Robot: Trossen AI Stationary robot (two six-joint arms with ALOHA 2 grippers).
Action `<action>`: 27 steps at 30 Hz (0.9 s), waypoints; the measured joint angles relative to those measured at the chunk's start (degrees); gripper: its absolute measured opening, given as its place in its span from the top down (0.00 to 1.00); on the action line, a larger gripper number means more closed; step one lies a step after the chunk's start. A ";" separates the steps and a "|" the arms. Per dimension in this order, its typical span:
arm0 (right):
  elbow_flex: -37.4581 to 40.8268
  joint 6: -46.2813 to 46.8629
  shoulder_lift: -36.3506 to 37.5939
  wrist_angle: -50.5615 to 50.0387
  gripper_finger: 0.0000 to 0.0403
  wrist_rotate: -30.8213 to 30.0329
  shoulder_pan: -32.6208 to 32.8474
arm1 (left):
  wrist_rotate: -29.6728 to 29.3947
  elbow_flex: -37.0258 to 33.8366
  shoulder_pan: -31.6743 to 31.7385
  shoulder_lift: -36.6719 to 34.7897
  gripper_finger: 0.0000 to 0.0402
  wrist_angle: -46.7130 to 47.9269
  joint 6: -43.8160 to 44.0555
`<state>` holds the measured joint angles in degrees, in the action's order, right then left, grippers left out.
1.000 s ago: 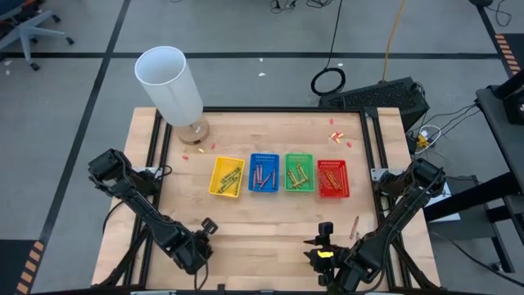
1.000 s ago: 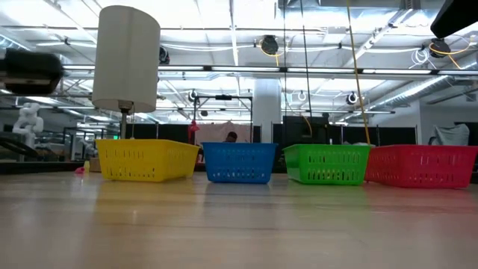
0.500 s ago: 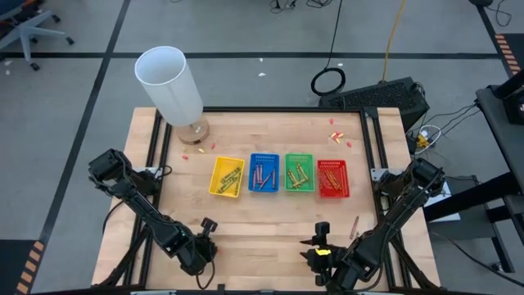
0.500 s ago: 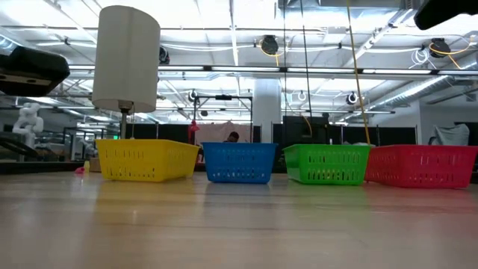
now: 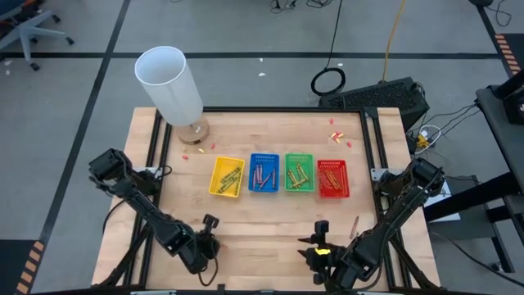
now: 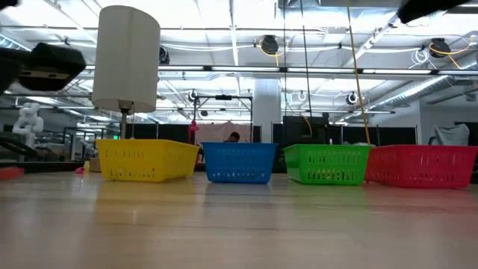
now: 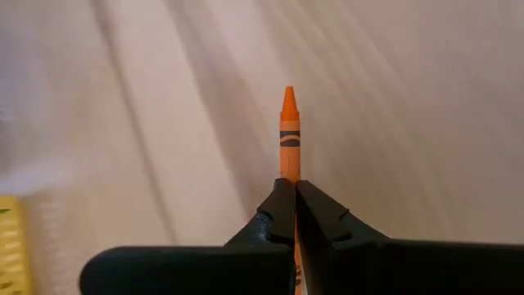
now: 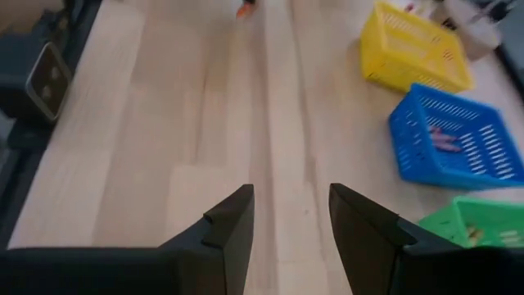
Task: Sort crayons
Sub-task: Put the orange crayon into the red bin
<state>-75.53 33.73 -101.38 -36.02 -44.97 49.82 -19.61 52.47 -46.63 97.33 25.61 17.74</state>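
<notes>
One crayon is now caught: the left gripper [image 7: 295, 192], low at the near left part of the table [image 5: 270, 238], has just brought its fingers together on an orange crayon [image 7: 289, 135], where a second ago they stood a little apart. In the left wrist view the stick is pinched between the two dark fingertips, only part of its length reaching forward past them. Its long axis runs in line with the fingers, straight out from the hand, and its sharpened tip is at the far end, away from the wrist. The paper-wrapped butt end is hidden between the fingers. The wood behind it is streaked with blur, so I judge the arm is moving with its catch, though how high it is above the board I cannot tell.

For the task, this means the pick is done and the carry comes next. The yellow tray [image 5: 227, 176], blue tray [image 5: 264, 173], green tray [image 5: 299, 173] and red tray [image 5: 332, 178] stand in a row ahead of the hand, well apart from it, each already with crayons inside.

Further right, the right gripper [image 8: 291, 217] waits over the near edge, fingers apart and empty, with bare wood between them.
</notes>
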 joint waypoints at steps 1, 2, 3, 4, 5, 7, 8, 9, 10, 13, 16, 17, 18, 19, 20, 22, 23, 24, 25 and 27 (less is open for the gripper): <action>0.00 -0.16 0.00 0.26 0.64 -1.03 0.00 | -0.78 0.00 0.18 -0.02 1.00 -0.04 0.02; 0.00 -0.19 0.00 0.48 0.64 -1.96 -0.02 | -1.49 0.00 0.38 -0.02 1.00 -0.27 0.02; 0.00 -0.20 0.00 0.69 0.64 -3.03 -0.02 | -1.93 0.00 0.49 -0.02 1.00 -0.77 0.02; 0.00 -0.29 0.00 0.91 0.64 -3.80 -0.07 | -2.12 0.00 0.57 -0.02 1.00 -1.44 0.01; 0.00 -0.50 0.00 1.19 0.64 -4.41 -0.21 | -2.31 0.00 0.64 -0.02 1.00 -2.04 -0.04; 0.00 -0.94 0.00 1.71 0.64 -4.53 -0.54 | -2.34 0.00 0.76 -0.02 1.00 -2.85 -0.03; 0.00 -1.12 0.00 1.99 0.64 -4.52 -0.71 | -2.34 0.00 0.84 -0.02 1.00 -3.16 -0.02; 0.00 -1.48 0.00 2.36 0.64 -4.51 -0.82 | -2.36 0.00 0.89 -0.02 1.00 -3.30 -0.03; 0.00 -1.85 0.00 2.78 0.64 -4.53 -1.06 | -2.53 0.00 0.92 -0.03 1.00 -3.38 -0.04; 0.00 -2.67 0.00 4.07 0.64 -4.53 -1.90 | -3.56 0.00 0.92 -0.04 1.00 -3.87 -0.05; 0.00 -3.59 0.00 5.77 0.64 -4.54 -3.07 | -6.09 0.00 0.92 -0.04 1.00 -4.09 -0.07; 0.00 -3.58 0.00 5.91 0.64 -4.54 -3.48 | -6.97 0.01 0.92 -0.04 1.00 -4.30 -0.07; 0.00 -3.37 0.00 5.93 0.64 -4.53 -3.89 | -7.96 0.02 0.92 -0.04 1.00 -4.31 -0.07; 0.00 -3.11 0.00 5.97 0.64 -4.53 -4.29 | -8.92 0.02 0.92 -0.06 1.00 -4.31 -0.07; 0.00 -2.89 0.00 5.99 0.64 -4.53 -4.68 | -9.81 0.02 0.92 -0.06 1.00 -4.39 -0.07; 0.00 -1.76 -0.28 6.10 0.64 -4.54 -5.38 | -11.79 0.02 0.92 -0.06 1.00 -4.76 -0.04; -0.02 -0.84 -0.68 6.32 0.64 -4.61 -5.82 | -13.05 0.04 0.92 -0.06 1.00 -5.00 -0.04; -0.02 -0.02 -1.19 6.29 0.64 -4.60 -6.07 | -14.44 0.02 0.92 -0.06 1.00 -5.38 -0.04; -0.02 0.48 -1.94 6.36 0.64 -4.62 -6.39 | -15.91 0.04 0.92 -0.06 1.00 -6.04 -0.04; -0.02 0.95 -3.72 7.14 0.64 -4.77 -7.13 | -18.80 0.04 0.92 -0.06 1.00 -7.56 -0.03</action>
<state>-75.55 34.68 -105.11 -28.88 -49.74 42.69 -38.41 52.51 -45.71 97.27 18.05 17.70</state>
